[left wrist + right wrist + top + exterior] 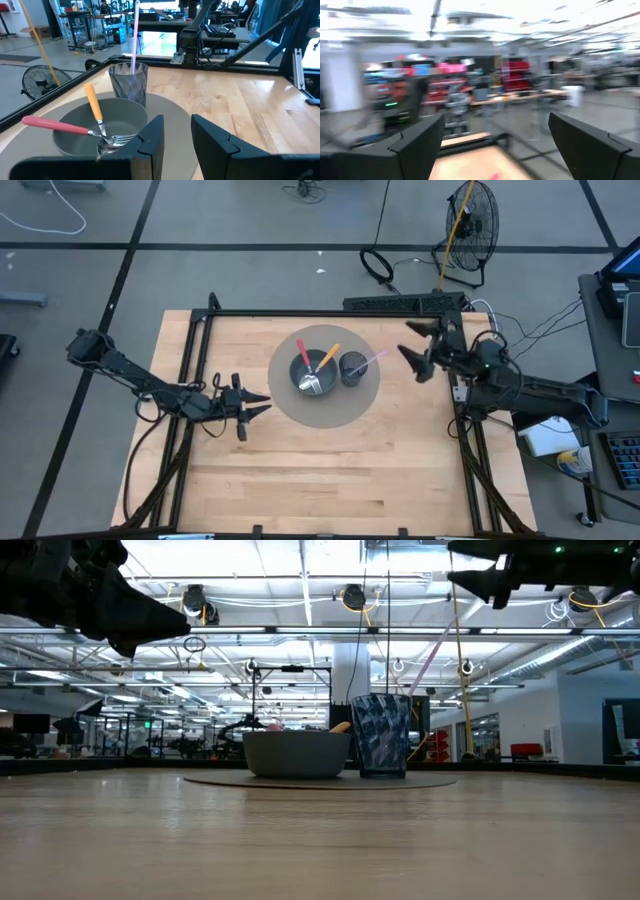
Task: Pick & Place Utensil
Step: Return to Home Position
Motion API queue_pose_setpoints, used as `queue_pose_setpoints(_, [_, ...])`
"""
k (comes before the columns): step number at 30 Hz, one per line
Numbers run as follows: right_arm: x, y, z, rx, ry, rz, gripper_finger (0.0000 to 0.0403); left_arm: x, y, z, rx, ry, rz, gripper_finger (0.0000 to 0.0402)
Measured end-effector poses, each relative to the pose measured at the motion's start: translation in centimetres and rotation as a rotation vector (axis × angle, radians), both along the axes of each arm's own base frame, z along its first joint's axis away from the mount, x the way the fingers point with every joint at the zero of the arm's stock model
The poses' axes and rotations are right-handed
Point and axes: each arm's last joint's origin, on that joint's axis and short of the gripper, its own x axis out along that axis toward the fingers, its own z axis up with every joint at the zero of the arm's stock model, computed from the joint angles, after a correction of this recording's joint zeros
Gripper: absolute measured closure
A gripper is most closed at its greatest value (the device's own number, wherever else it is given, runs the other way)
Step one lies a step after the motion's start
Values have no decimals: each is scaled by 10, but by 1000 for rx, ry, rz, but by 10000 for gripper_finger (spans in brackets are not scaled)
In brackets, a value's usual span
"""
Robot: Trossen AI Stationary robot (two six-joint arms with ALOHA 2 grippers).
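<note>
lying at the middle of the wooden table (300, 480), round gray placemat (298, 413), carrying the dark gray bowl (293, 370) and, just beside it on the right arm's side, the dark blue cup (353, 368), upright. leaning in the bowl, pink fork (303, 352), tines down on the bowl's floor, handle up over the rim, crossed by an orange-handled utensil (329, 357) leaning the other way. standing in the cup, pink straw (375, 358), tilted, top end reaching out past the rim toward the right arm. left gripper (260, 404): hovers over bare wood just beside the placemat's left edge, points toward the bowl, fingers parted by a narrow gap, pinching nothing. right gripper (413, 345): hangs beyond the placemat's right edge, toward the table's far right side, apart from cup and straw, fingers spread wide, empty. seen level from the table top: bowl and cup side by side on the mat, cup the taller, straw rising slantwise out of it, both grippers clear of the wood.
</note>
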Motion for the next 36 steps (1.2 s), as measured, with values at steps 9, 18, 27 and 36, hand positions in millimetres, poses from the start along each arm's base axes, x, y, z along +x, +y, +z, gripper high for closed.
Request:
queue_pose_setpoints(9, [-9,14,-9,-18,127,376,73,0,-1,-1,26,17,-32,298])
queue_pose_setpoints(18, [-34,23,-28,94,298,385,84,0,-2,2,95,1,-73,298])
queue_pose_setpoints(27, [-50,29,-55,44,388,378,85,0,0,0,158,24,-20,298])
queue_pose_setpoints(36, [-40,25,-97,-12,298,370,85,0,1,0,181,31,1,298])
